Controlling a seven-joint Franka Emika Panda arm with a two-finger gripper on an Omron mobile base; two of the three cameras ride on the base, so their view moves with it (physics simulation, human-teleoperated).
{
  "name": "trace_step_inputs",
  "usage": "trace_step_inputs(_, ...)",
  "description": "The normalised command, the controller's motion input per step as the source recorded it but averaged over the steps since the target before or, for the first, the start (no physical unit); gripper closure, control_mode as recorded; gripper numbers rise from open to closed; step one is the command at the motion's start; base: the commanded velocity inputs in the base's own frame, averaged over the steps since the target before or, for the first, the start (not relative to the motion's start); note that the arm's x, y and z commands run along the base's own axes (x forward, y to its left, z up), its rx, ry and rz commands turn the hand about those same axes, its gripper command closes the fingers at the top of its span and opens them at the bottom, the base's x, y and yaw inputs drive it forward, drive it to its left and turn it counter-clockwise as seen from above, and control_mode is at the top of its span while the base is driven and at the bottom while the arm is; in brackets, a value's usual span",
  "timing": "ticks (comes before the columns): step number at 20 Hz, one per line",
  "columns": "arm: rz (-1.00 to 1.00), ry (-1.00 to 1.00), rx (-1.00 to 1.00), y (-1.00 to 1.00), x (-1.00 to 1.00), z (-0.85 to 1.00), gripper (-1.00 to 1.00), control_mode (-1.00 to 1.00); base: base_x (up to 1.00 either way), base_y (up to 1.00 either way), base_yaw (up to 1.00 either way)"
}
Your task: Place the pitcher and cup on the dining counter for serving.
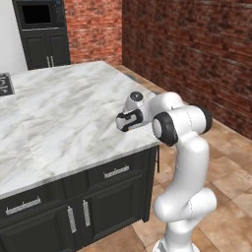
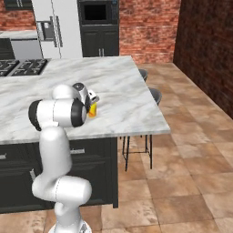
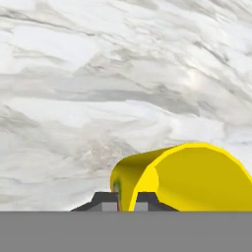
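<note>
The cup [image 3: 189, 179] sits between the jaws of the gripper [image 3: 126, 199]. In the hand view its rim wall passes through the narrow gap between the two dark fingertips [image 3: 103, 199], one on the outside of the wall and one inside it. The jaws stand nearly closed, pinching that wall. The cup's open mouth faces up toward the camera, and its long axis runs away from the jaws toward the surface below. Its inside is plain bright yellow; a trace of red and green shows on the outer wall right at the fingers.

In the right base view the cup [image 2: 93, 109] appears as a small yellow-orange shape directly under the gripper [image 2: 92, 101], at or just above the dining counter [image 2: 123, 91]. Whether its base touches the marble cannot be told. In the left base view the gripper [image 1: 129, 119] hangs over the near right part of the dining counter [image 1: 64, 113], and the arm hides the cup.

The counter is a broad white marble top with grey veining, set on black cabinets with metal handles. A black gas cooktop [image 2: 20, 67] is built into its far left end. Two dark stools [image 2: 154, 96] stand at the counter's right edge. Beyond are a refrigerator [image 2: 54, 27], a black wall oven [image 2: 96, 18], red brick walls [image 1: 197, 44] and a tan tiled floor [image 2: 182, 182].
</note>
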Motion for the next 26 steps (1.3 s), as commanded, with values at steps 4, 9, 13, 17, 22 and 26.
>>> trace_step_inputs(4,0.00,-0.01,0.00,0.11,0.52,-0.25,1.00,-1.00,0.00,0.00,0.00)
trace_step_inputs(9,0.00,0.00,0.00,0.10,0.61,-0.20,1.00,-1.00,0.00,0.00,0.00)
trace_step_inputs(13,0.00,0.00,0.00,0.05,0.34,-0.11,-1.00,-1.00,0.00,0.00,0.00)
trace_step_inputs(17,0.00,0.07,0.00,0.05,0.11,0.04,-1.00,-1.00,0.00,0.00,0.00)
trace_step_inputs(22,0.00,0.03,0.00,0.00,-0.12,0.33,-1.00,-1.00,0.00,0.00,0.00)
trace_step_inputs(26,-0.03,0.00,0.00,0.00,-0.84,0.50,-1.00,-1.00,0.00,0.00,0.00)
